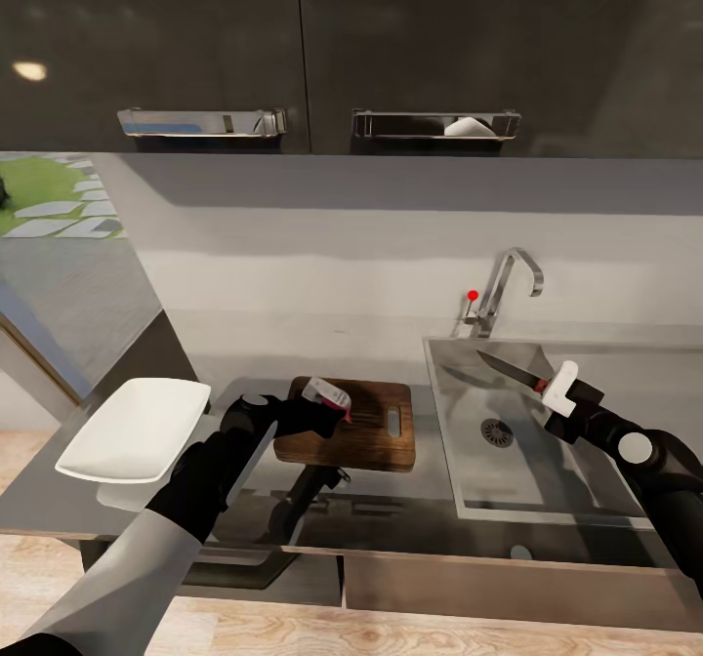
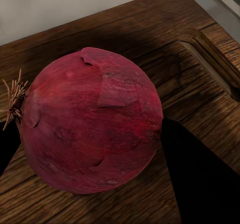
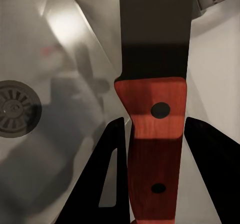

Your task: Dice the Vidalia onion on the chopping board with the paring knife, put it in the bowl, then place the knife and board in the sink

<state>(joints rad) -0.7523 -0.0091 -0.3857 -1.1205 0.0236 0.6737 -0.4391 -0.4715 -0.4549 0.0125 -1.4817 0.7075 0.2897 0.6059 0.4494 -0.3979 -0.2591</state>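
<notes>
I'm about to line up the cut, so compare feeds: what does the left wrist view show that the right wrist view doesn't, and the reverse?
Left wrist view alone: the whole onion, red-skinned with dry roots at one end, resting on the chopping board, near its handle slot.

Right wrist view alone: the paring knife, its red handle between the right tool's fingers, dark blade ahead, above the sink and its drain.

Shared: nothing; the two views cover separate areas.

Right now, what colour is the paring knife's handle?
Red, with dark rivets; the paring knife shows best in the right wrist view.
</notes>
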